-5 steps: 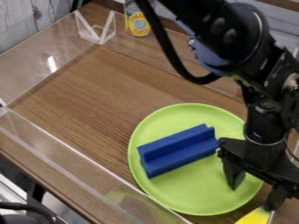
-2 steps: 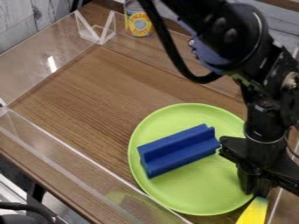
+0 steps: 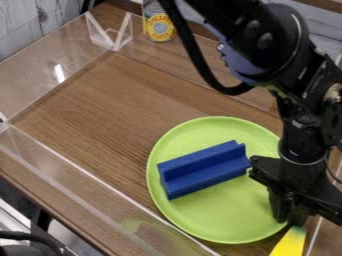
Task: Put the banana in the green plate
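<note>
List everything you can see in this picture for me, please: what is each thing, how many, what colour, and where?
Round lime-green plate: one, green, on the table toward the lower right.
Grooved blue block: one, blue, lying on the plate.
Small yellow banana: one, yellow, at the bottom right edge just off the plate's rim, under the gripper.
Yellow-labelled item: one, yellow and blue, at the back of the table.
Clear plastic walls: transparent, around the table's left and back edges.
Wooden table: one, brown, beneath everything.
Robot arm: one, black, coming down from the upper right.
Gripper: one, black, pointing down, closing around the banana.
</note>
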`<state>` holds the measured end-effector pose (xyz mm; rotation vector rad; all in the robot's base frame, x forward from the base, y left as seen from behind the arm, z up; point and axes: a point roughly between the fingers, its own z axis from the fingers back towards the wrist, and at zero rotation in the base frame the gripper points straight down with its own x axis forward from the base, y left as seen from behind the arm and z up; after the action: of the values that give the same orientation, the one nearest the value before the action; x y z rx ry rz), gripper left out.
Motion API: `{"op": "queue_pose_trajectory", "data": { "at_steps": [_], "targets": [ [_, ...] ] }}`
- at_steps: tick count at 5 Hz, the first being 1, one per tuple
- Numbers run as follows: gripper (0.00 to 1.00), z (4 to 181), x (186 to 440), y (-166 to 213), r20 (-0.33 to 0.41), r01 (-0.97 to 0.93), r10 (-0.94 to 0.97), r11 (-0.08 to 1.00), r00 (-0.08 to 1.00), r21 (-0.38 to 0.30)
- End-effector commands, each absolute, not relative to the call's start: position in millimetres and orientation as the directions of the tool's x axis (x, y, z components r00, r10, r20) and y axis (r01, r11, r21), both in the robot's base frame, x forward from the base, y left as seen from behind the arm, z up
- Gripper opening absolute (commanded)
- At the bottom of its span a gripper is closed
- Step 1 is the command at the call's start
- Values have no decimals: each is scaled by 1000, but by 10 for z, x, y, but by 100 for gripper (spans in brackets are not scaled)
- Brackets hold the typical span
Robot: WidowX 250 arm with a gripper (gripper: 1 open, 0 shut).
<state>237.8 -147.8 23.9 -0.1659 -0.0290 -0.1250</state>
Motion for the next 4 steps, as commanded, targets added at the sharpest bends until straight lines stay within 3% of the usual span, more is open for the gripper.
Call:
{"op": "queue_pose_trajectory", "data": {
  "at_steps": [1,2,3,4],
  "targets": [
    [0,411,2422,-1502,82,132,-119,976,990,-173],
    [0,464,2415,-1500,79,130,-118,977,990,-168],
    [100,466,2406,-1507,75,125,-114,977,991,-172],
    [0,489,2393,-1518,73,121,-110,977,991,-176]
  ]
}}
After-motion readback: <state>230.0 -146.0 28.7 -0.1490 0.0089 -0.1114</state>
